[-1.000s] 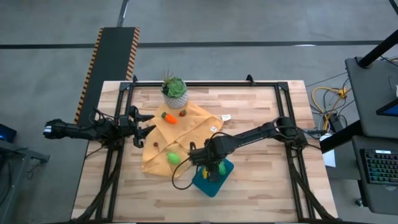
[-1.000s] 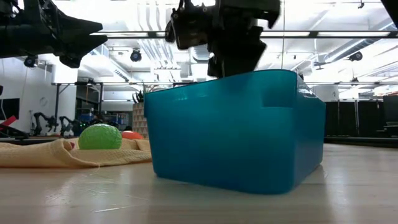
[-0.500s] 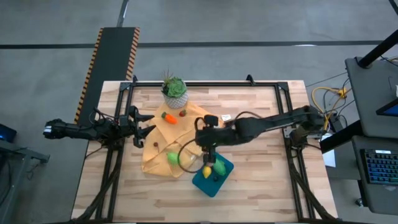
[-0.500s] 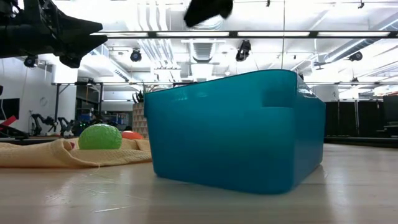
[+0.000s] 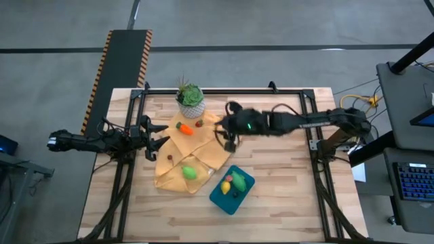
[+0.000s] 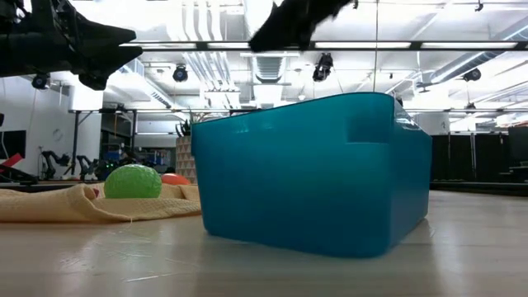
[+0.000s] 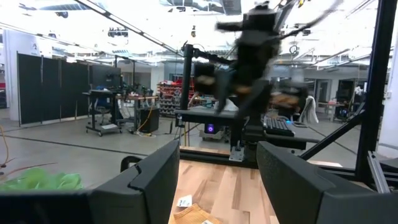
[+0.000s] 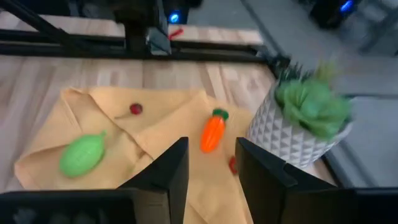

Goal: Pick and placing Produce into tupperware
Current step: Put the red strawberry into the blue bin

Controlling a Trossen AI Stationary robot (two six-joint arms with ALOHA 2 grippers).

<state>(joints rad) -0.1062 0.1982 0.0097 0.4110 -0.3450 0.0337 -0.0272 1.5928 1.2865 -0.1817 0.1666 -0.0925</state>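
Observation:
The teal tupperware point(image 5: 220, 197) stands near the table's front, with a yellow piece point(image 5: 226, 186), a green piece point(image 5: 239, 181) and a dark piece in it. On the mustard cloth point(image 5: 203, 150) lie an orange carrot point(image 5: 183, 127), a green oval piece point(image 5: 189, 173) and small dark red ones point(image 5: 199, 123). My right gripper point(image 5: 225, 130) hangs open above the cloth's far right corner, empty; its wrist view shows the carrot point(image 8: 212, 132) and the green oval point(image 8: 82, 154) ahead. My left gripper point(image 5: 154, 134) waits open at the table's left edge.
A potted green plant point(image 5: 190, 99) in a white pot stands at the far edge, just beyond the carrot. A small white tag point(image 5: 246, 127) lies right of the cloth. Bare wood lies to the right of the tupperware and along the near edge.
My right gripper has risen out of the tupperware and swung toward the table's far edge, over the cloth's far right corner, tipping from pointing steeply down to nearer level. The yellow and green pieces now show lying in the tupperware.

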